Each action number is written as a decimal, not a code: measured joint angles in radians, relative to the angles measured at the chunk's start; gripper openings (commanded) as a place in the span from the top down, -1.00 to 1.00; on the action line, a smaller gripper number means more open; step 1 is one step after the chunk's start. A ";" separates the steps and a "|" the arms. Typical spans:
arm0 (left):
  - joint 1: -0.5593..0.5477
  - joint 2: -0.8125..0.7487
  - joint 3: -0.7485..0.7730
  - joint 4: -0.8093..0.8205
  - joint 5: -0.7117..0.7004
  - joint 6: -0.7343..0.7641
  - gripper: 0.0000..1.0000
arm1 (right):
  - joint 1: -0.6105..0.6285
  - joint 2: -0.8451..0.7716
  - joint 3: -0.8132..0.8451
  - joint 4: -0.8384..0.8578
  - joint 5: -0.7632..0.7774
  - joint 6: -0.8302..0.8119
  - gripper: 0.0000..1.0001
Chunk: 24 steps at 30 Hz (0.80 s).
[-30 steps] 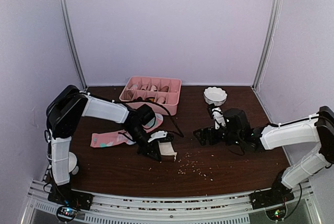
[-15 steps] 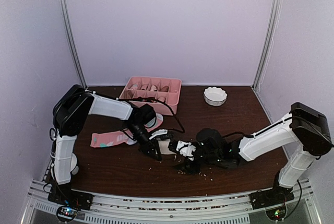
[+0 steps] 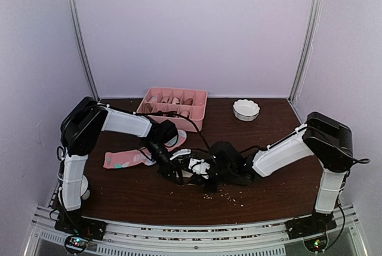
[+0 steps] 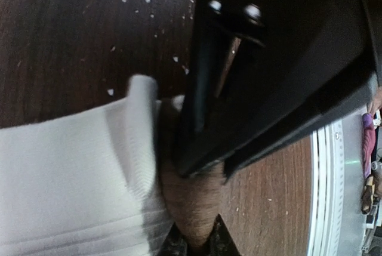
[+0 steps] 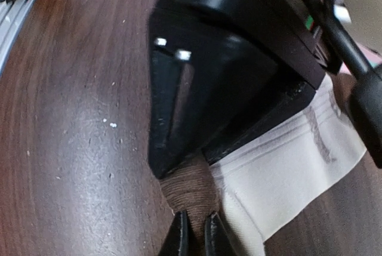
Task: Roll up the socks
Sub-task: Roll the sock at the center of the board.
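Right fingers (image 5: 179, 233) swung over beside left fingers (image 4: 175, 247), both pinching cream sock (image 5: 286, 166), crumb-strewn brown table (image 3: 274, 142), lilac walls (image 3: 197, 29).

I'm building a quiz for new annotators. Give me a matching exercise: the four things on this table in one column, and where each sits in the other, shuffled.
Things:
1. pink sock
2. cream sock
3. pink divided tray
4. white bowl

Places:
a. back right
b. centre
c. back, left of centre
d. left side, lying flat

Pairs: 1-d, 2-b, 3-c, 4-a
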<state>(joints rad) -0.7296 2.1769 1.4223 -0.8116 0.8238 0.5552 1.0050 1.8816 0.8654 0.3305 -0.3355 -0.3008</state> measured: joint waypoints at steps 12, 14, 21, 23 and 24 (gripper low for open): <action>0.002 -0.091 -0.088 0.019 -0.013 0.061 -0.02 | -0.039 0.011 0.032 -0.078 -0.193 0.178 1.00; 0.005 -0.123 -0.112 0.022 -0.036 0.069 -0.04 | -0.031 -0.026 -0.021 -0.072 -0.206 0.228 1.00; 0.024 -0.153 -0.109 0.016 -0.013 0.084 -0.04 | -0.007 -0.128 -0.146 -0.076 -0.197 0.359 1.00; 0.030 -0.153 -0.108 0.017 -0.011 0.084 -0.04 | 0.003 -0.129 -0.144 -0.082 -0.189 0.389 1.00; 0.032 -0.154 -0.108 0.018 -0.012 0.083 -0.05 | 0.007 -0.129 -0.138 -0.093 -0.187 0.404 1.00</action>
<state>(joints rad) -0.6971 2.0232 1.3148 -0.7937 0.8116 0.6384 1.0122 1.7527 0.7277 0.2379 -0.5220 0.1028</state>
